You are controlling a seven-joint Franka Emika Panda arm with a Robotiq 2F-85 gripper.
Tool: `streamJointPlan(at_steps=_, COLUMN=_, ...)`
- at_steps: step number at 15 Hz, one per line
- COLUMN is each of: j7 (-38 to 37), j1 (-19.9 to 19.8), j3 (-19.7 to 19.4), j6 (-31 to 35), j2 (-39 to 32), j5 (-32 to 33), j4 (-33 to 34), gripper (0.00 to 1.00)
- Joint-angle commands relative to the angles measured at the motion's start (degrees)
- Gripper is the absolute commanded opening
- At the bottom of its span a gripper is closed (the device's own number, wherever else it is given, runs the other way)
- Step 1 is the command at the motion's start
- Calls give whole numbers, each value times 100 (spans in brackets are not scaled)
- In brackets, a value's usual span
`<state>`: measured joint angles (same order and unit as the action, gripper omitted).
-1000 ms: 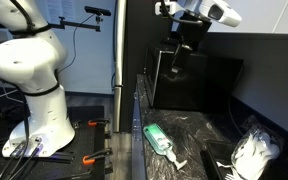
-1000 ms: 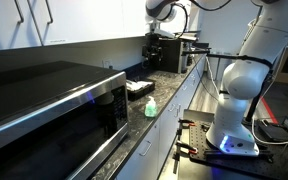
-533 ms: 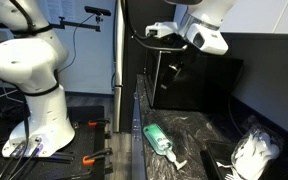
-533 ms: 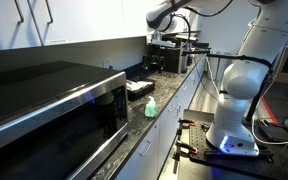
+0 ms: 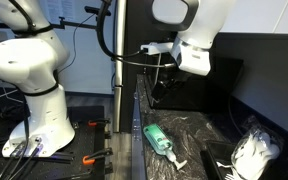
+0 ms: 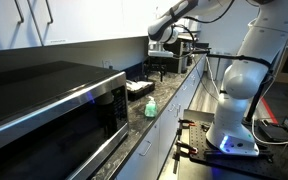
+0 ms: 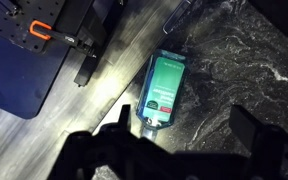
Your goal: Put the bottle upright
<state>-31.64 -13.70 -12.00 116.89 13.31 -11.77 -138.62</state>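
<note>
Spread wide and empty at the bottom edge of the wrist view: gripper (image 7: 182,142). Just above, mid-frame, untouched: green bottle (image 7: 164,88), flat on the dark counter (image 7: 246,60), cap pointing down-frame.

I can read the words 'Hand Sanitizer' in the wrist view. The green bottle (image 7: 164,90) lying on the counter (image 7: 239,60) has a label (image 7: 165,80) with pale marks on it, but the other letters are too small and blurred for me.

The bottle (image 7: 164,90) is green, the countertop (image 7: 246,58) black, marbled with pale grey veins.
</note>
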Motion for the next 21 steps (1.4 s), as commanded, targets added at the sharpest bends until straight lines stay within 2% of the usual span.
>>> streamJointPlan(at_steps=1, j7=-650, j1=-147, j3=106, j6=170, j2=-267, j5=107, j4=-49, gripper=100)
streamJointPlan(at_steps=5, j7=-725, j1=-171, j3=22, j6=209, j2=-719, j5=338, j4=14, gripper=100)
streamJointPlan(at_steps=6, j7=-321, j1=-131, j3=-29, j6=123, j2=-716, j5=146, j4=32, gripper=100)
streamJointPlan(at_steps=7, j7=-532, j1=-148, j3=-8, j6=131, j2=-635, j5=236, j4=-28, gripper=100)
streamJointPlan(at_steps=11, j7=-404, j1=-137, j3=-19, j6=131, j2=-743, j5=220, j4=-2, gripper=100)
streamJointPlan(at_steps=16, j7=-796, j1=-152, j3=-30, j6=753, j2=-1070, j5=169, j4=-64, gripper=100)
streamJointPlan(at_steps=21, j7=-1152, j1=-130, j3=-150, j6=1448, j2=-1728, j5=158, j4=14, gripper=100)
